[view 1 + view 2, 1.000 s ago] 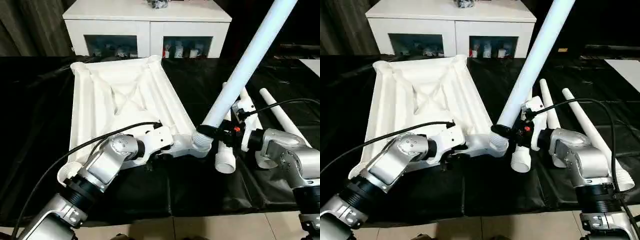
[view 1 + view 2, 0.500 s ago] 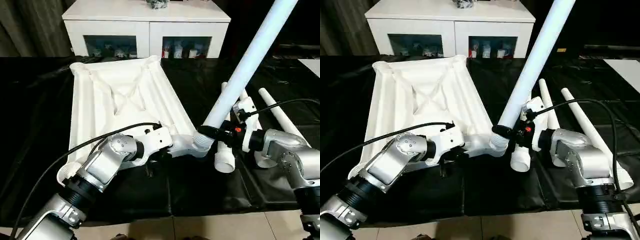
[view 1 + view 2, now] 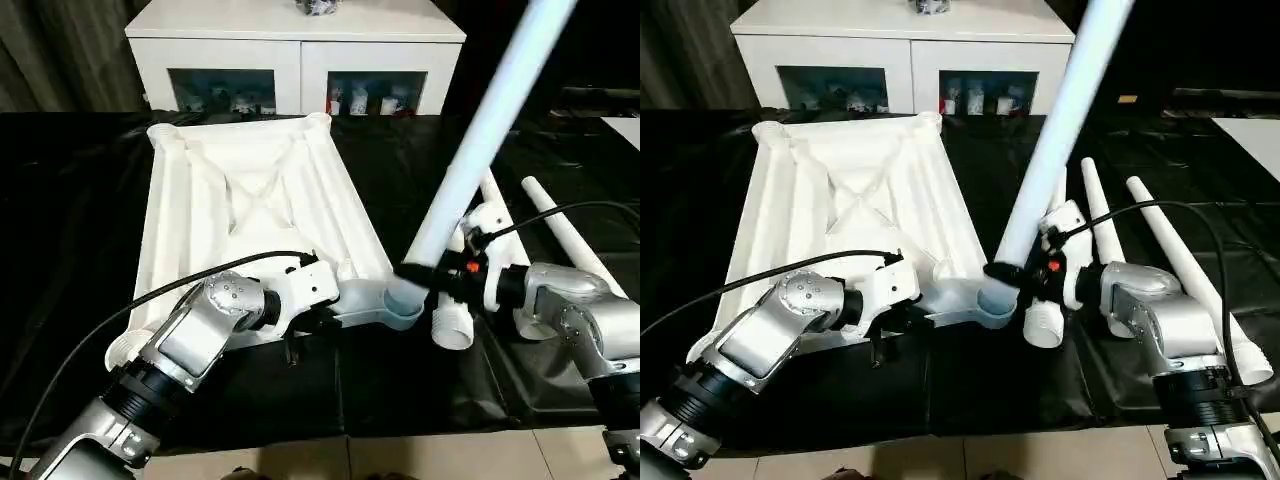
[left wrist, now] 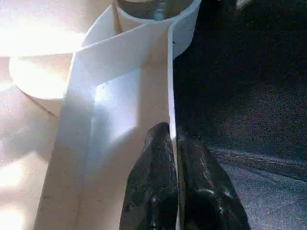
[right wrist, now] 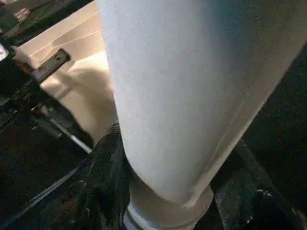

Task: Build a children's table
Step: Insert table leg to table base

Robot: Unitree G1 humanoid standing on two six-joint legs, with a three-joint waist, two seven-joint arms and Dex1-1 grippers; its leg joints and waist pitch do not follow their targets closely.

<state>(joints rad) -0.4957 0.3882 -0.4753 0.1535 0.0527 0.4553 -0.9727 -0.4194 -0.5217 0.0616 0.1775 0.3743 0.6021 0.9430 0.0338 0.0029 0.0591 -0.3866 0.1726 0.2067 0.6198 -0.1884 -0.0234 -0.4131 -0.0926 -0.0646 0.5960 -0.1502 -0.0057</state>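
The children's table top (image 3: 250,210) lies upside down on the black cover, its ribbed X-braced underside facing up. One white leg (image 3: 480,130) rises tilted from the near right corner socket (image 3: 398,302). My right gripper (image 3: 432,277) is closed around this leg just above the socket; in the right wrist view its black fingers (image 5: 108,182) flank the leg (image 5: 192,86). My left gripper (image 3: 312,318) is shut on the top's near rim beside that socket. The left wrist view shows its fingers (image 4: 153,167) pinching the thin white rim wall (image 4: 169,86).
Three loose white legs (image 3: 1190,270) lie on the black cover (image 3: 80,200) to the right of the top, one (image 3: 452,322) just under my right gripper. A white cabinet (image 3: 290,40) with glass doors stands behind the work table. Tiled floor shows at the near edge.
My left gripper has closed on the top's near rim. The socket corner and the leg's base have shifted slightly toward me, and the leg stands a little steeper.
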